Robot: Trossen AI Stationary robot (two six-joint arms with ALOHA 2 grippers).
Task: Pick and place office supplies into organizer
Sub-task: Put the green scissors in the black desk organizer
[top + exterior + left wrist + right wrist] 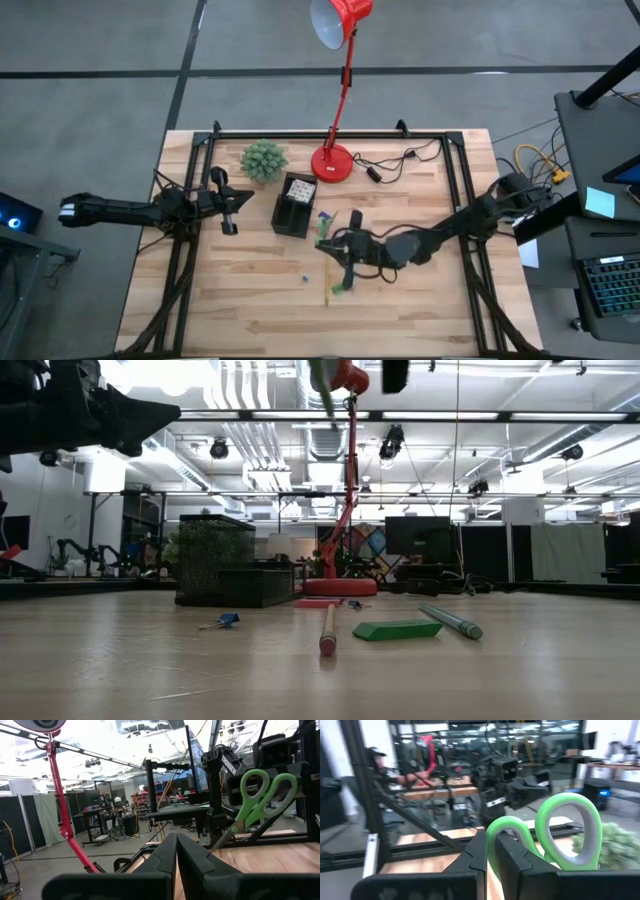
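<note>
The right gripper (322,232) hangs above the middle of the table (250,300), its jaws pinching the scissors (555,837) by the green handles, which stand up between the fingers (477,855) in the right wrist view. The scissors are off the table, just beside the organizer (294,204) on the side away from the left arm.

The organizer stands toward the far edge of the table, between the plant (263,160) and the lamp (333,160).

The left gripper (229,212) waits near the left edge, beside the organizer, with its jaws pressed together and nothing between them.

On the table nearer the front edge lie a pencil (327,630), a green pad (397,629) and a pen (450,621), close together. A small blue piece (224,621) lies apart from them, nearer the organizer.
</note>
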